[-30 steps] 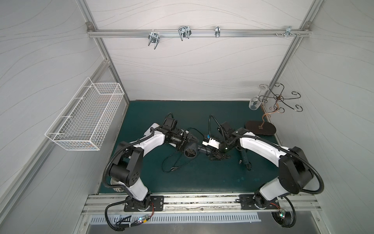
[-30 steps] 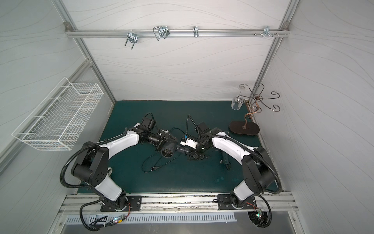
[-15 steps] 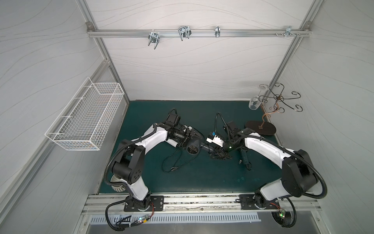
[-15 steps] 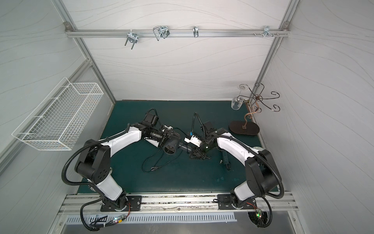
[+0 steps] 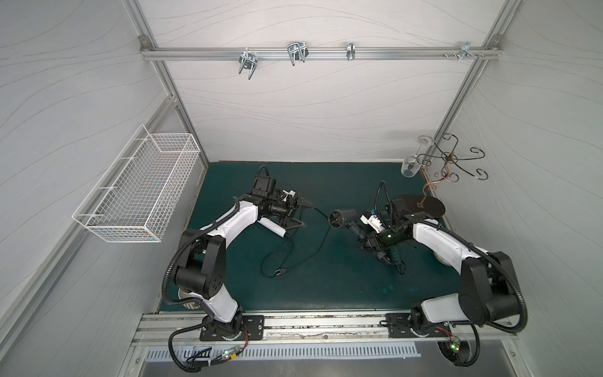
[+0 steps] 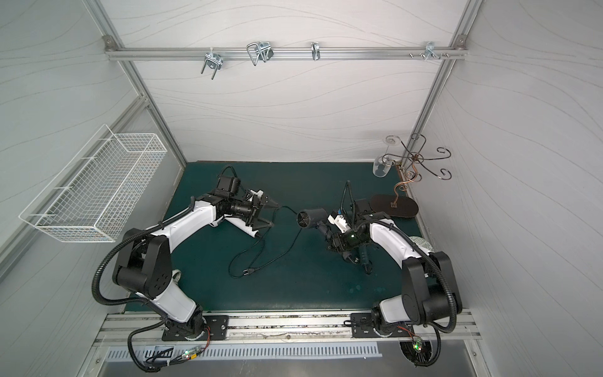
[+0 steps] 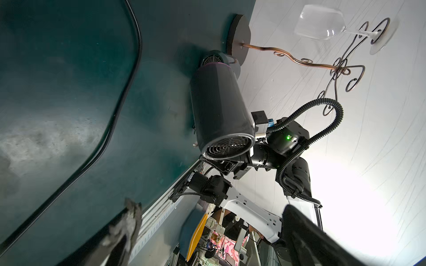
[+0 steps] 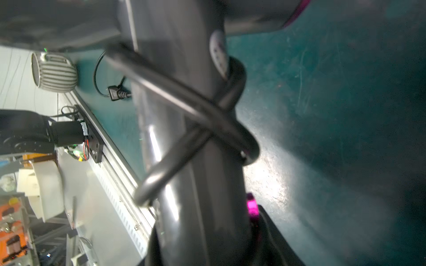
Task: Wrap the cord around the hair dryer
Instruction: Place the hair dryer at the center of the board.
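Note:
The dark grey hair dryer (image 5: 341, 218) (image 6: 309, 218) hangs just above the green mat, barrel toward the left arm. My right gripper (image 5: 364, 237) (image 6: 332, 238) (image 8: 207, 241) is shut on its handle. In the right wrist view the black cord (image 8: 196, 115) crosses itself in loops round the handle (image 8: 184, 184). The remaining cord (image 5: 323, 248) (image 6: 290, 248) (image 7: 136, 46) trails over the mat to its plug (image 5: 282, 271) (image 6: 249, 270). My left gripper (image 5: 303, 214) (image 6: 270, 214) (image 7: 212, 208) stands open and empty, left of the dryer, with the cord running past one fingertip.
A white wire basket (image 5: 140, 186) hangs on the left wall. A wire glass rack (image 5: 453, 160) with a dark oval base (image 5: 427, 209) and a hanging wine glass (image 5: 411, 164) stands back right. A dark teal tool (image 5: 395, 258) lies under the right arm.
My left gripper has opened, let go of the dryer's barrel and drawn back to the left. The right gripper has carried the dryer a little to the right.

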You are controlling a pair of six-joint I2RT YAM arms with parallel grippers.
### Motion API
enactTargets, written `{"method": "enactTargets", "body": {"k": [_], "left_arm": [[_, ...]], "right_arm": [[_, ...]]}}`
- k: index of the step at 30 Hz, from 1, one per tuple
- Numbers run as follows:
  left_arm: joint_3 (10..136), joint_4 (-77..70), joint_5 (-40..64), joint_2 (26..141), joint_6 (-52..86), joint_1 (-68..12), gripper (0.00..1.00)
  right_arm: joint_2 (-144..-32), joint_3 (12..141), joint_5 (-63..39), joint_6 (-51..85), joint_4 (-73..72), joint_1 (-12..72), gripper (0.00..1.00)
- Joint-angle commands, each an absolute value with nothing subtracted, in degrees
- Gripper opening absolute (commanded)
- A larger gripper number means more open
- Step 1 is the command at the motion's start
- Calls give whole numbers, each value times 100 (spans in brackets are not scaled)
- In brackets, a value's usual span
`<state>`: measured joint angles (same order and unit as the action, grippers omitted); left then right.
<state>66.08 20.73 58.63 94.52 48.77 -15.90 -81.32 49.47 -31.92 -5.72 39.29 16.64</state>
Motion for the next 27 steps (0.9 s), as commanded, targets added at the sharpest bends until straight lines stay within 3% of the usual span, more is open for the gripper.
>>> {"method": "enactTargets", "body": {"k": [1, 8, 14, 27], "left_arm": [[6656, 2046, 5791, 9297, 4733, -1606, 98], [6551, 2050, 5810, 9290, 4699, -1608, 98], [6513, 2110, 5804, 9238, 4624, -1608, 98], [6500, 2202, 5785, 9246, 4491, -1608, 98]], "right_arm": [[-8283, 5090, -3172, -134, 3586, 1755, 0], [-9001, 5065, -2771, 801, 2976, 2460, 0], [-9565, 4963, -2305, 1457, 2940, 2543, 0], [-8742, 4819, 5, 1990, 3576, 2892, 0]]}}
